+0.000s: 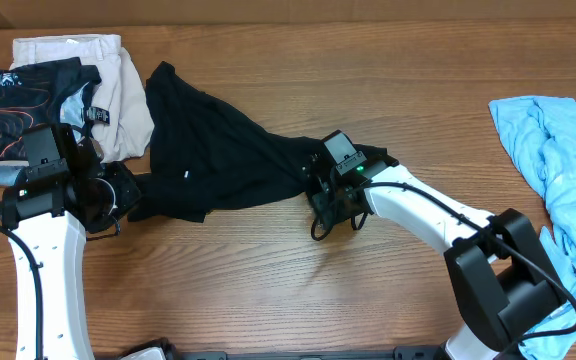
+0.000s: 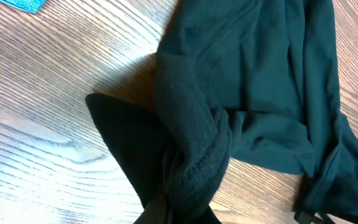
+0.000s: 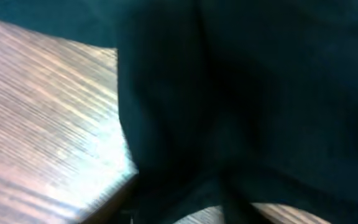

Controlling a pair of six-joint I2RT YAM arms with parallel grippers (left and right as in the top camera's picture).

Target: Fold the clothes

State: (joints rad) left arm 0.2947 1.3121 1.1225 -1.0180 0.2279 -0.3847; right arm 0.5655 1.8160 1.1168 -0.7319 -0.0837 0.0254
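beige garment top left, black orange-printed piece on it, light blue garment far right

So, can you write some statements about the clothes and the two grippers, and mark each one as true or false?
1. The black garment is folded into a neat square. False: it lies crumpled and unfolded, stretched between the two grippers.
2. A blue garment lies near the right edge of the table. True.
3. The left gripper holds the beige garment. False: it is shut on the left end of the black garment, and nothing grips the beige garment.
4. The right gripper is at the right end of the black garment. True.
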